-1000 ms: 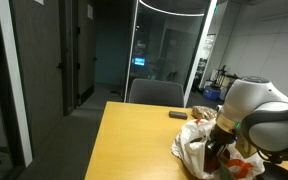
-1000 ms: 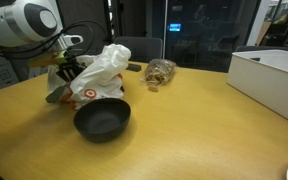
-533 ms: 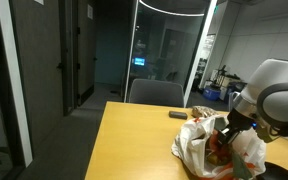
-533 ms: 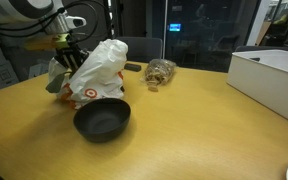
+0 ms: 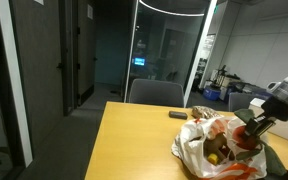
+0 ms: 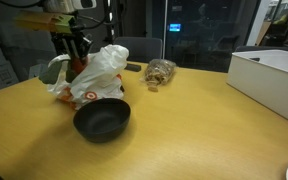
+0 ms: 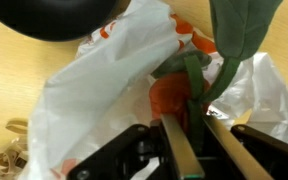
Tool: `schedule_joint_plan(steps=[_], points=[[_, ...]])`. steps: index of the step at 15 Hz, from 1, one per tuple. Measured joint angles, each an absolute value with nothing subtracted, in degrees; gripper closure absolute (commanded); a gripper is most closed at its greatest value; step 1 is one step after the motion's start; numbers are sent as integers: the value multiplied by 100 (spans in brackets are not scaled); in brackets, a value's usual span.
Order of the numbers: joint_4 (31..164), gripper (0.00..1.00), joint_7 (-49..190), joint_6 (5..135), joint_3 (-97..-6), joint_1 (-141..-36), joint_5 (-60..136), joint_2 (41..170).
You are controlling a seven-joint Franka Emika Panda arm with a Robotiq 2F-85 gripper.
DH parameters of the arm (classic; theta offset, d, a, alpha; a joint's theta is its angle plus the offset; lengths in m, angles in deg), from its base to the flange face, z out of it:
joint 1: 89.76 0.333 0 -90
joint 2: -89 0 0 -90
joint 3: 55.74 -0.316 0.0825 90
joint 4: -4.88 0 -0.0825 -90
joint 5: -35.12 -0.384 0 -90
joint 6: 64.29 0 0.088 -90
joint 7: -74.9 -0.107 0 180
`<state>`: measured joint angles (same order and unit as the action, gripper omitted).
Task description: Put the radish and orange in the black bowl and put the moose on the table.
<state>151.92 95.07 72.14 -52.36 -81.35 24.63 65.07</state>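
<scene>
Room dim; space behind the glass wall dark. Curved light strip overhead is blown out white. Table top shows a soft sheen and a faint shadow under the black bowl. White bag is the brightest patch, nearly clipped. Wrist view fairly sharp: gripper and radish clear. Exterior views grainy, low detail.

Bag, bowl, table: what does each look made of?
Bag: thin white plastic film with red print; crinkled, folds catch light.
Bowl: black, smooth, mostly matte; plastic or ceramic, can't tell from the look.
Table: smooth, plain yellow-orange top with a soft sheen; probably laminate or finished wood.
</scene>
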Motion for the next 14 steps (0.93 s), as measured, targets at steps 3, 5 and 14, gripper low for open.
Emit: schedule_joint_plan(steps=[3, 5, 14], points=[[15435, 94, 10024, 7050, -4607, -8141, 1915, 5874], [15600, 94, 10097, 7039, -4234, -8241, 1713, 5483], [16190, 94, 9564, 7397, -3898, -9045, 1690, 4997]])
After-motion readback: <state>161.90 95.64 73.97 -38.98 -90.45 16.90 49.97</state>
